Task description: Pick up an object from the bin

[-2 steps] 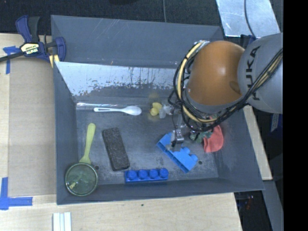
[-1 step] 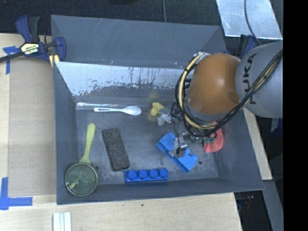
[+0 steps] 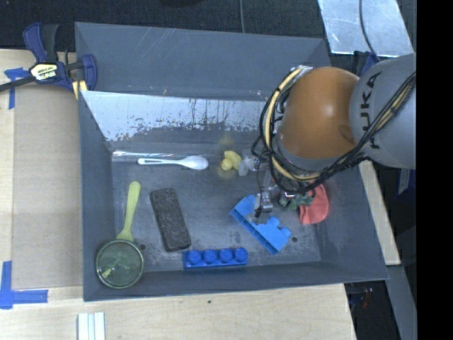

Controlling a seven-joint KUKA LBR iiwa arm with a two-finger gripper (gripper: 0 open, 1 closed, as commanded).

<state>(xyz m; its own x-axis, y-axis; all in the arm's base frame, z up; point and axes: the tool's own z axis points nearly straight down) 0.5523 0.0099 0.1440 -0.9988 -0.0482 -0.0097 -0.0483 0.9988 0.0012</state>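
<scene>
Seemingly the target, a flat blue plastic piece [image 3: 272, 234] lies on the floor at the lower right of the bin [image 3: 212, 69], its long axis running diagonally from upper left to lower right. The gripper [image 3: 265, 204] hangs over its upper end, and whether it is open or closed cannot be told. Grasp and lift are judged still to come.
</scene>
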